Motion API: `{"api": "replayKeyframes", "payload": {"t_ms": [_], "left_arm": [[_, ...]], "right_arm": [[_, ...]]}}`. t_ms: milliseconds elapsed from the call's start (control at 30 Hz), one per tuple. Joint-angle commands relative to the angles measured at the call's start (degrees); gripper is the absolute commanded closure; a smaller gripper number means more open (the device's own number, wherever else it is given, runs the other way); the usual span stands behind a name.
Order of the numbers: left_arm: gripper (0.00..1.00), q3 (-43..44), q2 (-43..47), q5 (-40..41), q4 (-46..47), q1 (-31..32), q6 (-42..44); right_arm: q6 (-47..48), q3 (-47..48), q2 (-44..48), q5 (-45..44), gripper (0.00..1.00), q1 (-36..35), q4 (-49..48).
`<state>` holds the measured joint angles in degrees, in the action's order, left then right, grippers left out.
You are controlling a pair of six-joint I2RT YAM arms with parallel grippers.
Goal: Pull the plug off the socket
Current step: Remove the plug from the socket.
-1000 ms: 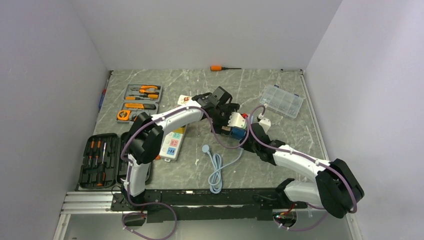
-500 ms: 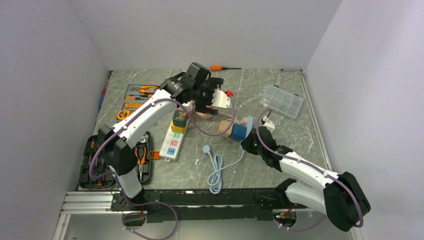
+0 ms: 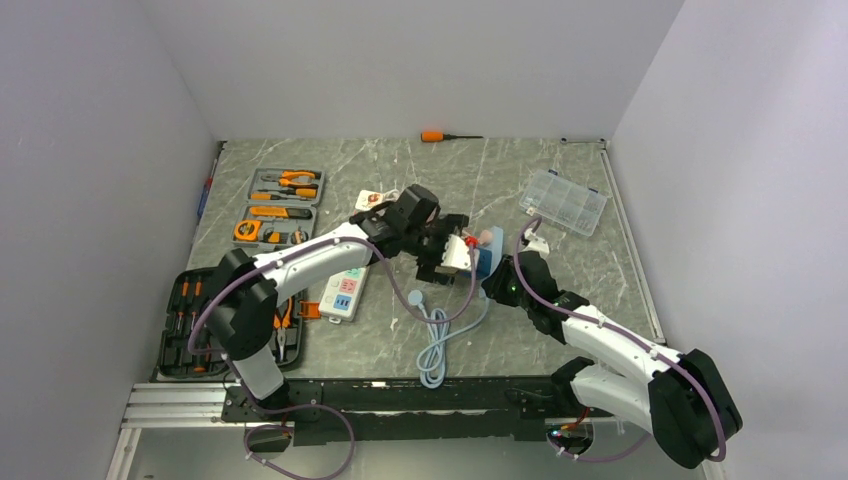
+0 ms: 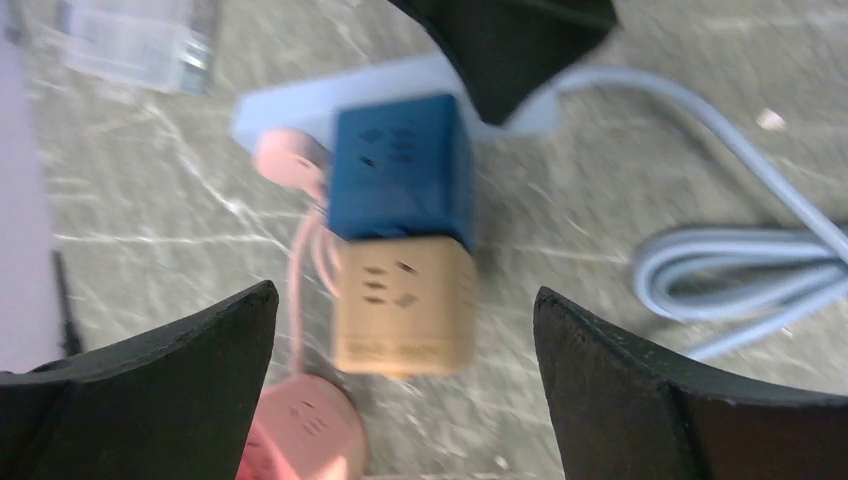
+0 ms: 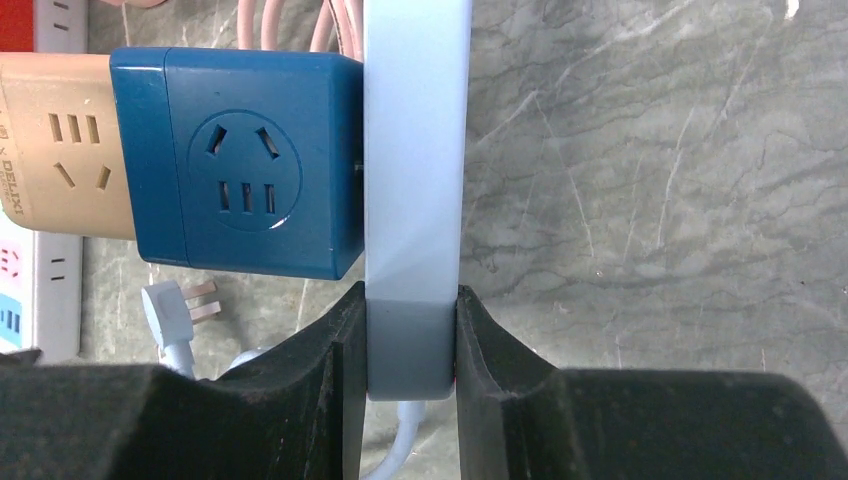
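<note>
The socket point(image 3: 345, 292), a long white power strip, lies left of centre; my left arm hides its far part, and no plug shows on the part I see. Its edge also shows in the right wrist view point(image 5: 55, 290). My right gripper point(image 5: 412, 330) point(image 3: 497, 276) is shut on the end of a shorter light-blue strip point(image 5: 415, 150) point(image 4: 290, 100). A dark blue cube adapter point(image 5: 250, 165) point(image 4: 400, 165) sits in that strip, with a tan cube point(image 5: 60, 150) point(image 4: 400, 310) stacked on it. My left gripper point(image 4: 402, 295) point(image 3: 458, 254) hangs open over the tan cube without touching it.
A round pink disc point(image 4: 305, 435) with a pink cord lies beside the cubes. A grey-blue cable point(image 3: 432, 345) coils near the front, its prongs point(image 5: 175, 305) bare. Tool trays point(image 3: 285, 185) and a black screwdriver case point(image 3: 195, 320) stand left, a clear box point(image 3: 563, 200) back right.
My left arm swung to the back of the table half a second ago and has come back over the stacked cubes, jaws open. The right gripper has kept its hold on the light-blue strip.
</note>
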<state>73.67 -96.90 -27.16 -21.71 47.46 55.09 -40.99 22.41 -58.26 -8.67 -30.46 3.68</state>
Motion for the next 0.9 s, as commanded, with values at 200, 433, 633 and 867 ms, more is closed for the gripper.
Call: {"api": "replayKeyframes", "payload": {"t_ms": [200, 433, 633, 867], "left_arm": [[0.01, 10.6, -8.0, -7.0, 2.3, -0.4, -0.8], [0.01, 15.1, -12.5, -9.5, -5.4, -0.4, 0.0], [0.01, 15.4, -14.4, -8.7, -3.6, -0.4, -1.8], [0.14, 18.6, -17.3, -8.1, -4.5, -0.2, -5.2]], "right_arm": [[3.5, 2.1, 1.3, 3.6, 1.0, 0.0, -11.9], [3.6, 3.1, 0.5, 5.1, 1.0, 0.0, -13.4], [3.6, 3.4, 0.8, 5.9, 1.0, 0.0, -13.9], [2.7, 2.7, 2.3, 7.3, 1.0, -0.1, -15.5]]}}
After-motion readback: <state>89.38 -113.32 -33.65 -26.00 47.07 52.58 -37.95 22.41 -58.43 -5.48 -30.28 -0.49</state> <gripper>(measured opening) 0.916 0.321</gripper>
